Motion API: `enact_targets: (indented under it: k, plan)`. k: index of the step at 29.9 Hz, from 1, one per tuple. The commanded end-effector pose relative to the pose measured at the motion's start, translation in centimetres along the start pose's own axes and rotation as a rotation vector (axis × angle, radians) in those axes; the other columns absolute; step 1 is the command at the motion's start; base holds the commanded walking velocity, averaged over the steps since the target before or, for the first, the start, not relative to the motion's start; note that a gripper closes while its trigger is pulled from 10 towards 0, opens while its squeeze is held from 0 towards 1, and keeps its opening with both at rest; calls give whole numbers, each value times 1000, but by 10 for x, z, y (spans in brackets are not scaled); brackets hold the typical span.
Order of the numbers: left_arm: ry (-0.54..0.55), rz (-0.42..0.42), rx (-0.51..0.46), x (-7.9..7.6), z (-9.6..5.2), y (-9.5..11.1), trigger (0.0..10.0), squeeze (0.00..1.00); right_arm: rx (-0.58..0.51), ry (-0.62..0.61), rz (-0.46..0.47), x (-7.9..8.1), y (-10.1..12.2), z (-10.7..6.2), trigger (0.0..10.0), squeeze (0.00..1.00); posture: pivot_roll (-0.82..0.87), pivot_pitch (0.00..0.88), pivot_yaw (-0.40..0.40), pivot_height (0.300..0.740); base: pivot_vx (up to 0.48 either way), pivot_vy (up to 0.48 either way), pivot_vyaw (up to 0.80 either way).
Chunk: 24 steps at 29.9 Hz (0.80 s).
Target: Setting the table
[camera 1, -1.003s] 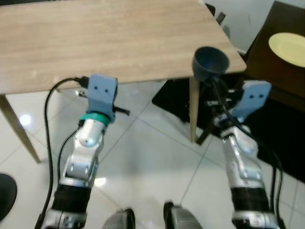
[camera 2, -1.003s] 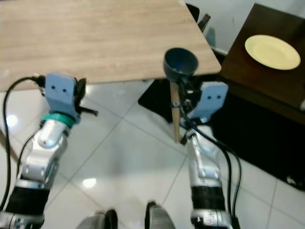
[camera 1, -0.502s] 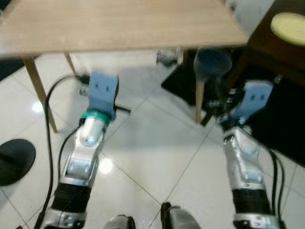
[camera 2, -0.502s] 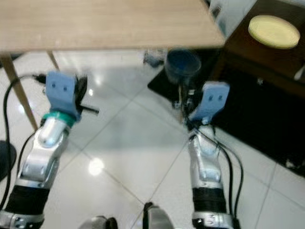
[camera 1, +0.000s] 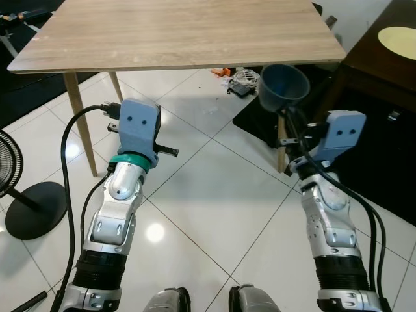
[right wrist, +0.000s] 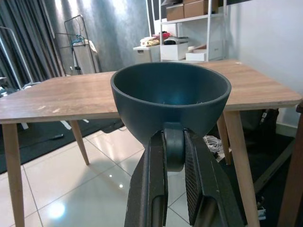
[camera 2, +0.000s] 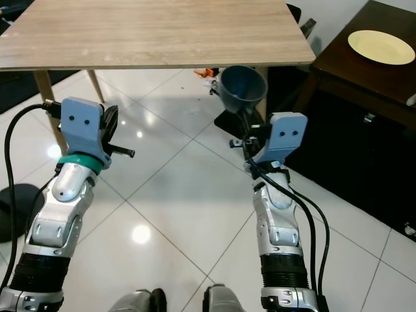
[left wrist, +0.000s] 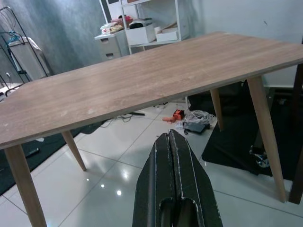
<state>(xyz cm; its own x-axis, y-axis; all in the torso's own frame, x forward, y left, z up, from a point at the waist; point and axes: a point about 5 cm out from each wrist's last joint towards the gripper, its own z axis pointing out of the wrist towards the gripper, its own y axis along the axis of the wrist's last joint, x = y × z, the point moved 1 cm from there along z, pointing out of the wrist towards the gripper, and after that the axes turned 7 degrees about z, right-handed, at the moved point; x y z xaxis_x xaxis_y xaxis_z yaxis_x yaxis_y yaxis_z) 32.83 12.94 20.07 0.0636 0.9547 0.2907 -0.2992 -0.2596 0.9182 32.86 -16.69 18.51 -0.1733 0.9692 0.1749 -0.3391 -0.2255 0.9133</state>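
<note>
Between right fingers [right wrist: 154, 189]: bowl [right wrist: 171, 104].

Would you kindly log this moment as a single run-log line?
right gripper: shut on dark blue bowl | left gripper: shut | wooden table: ahead

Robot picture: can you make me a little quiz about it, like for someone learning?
1. True or false: the right claw grips the dark blue bowl.
2. The bowl is: A) on the wooden table, B) held in front of its near edge, C) on the floor.
3. What lies on the dark side table?

Key: 1 true. 2 B. 3 a yellow plate.
</note>
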Motion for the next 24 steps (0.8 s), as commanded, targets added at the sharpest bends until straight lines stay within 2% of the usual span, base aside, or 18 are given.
enact_targets:
  k: [1, 24]
  plan:
    - [-5, 4, 21, 1, -1, -4, 10000, 0, -3, 8, 2, 2, 0, -1, 10000, 0, -25, 75, 99, 740, 0, 0, -800]
    - [-40, 3, 22, -4, -2, -6, 10000, 0, -11, -33, -12, -8, 2, -3, 10000, 0, -32, 86, 108, 740, 0, 0, -800]
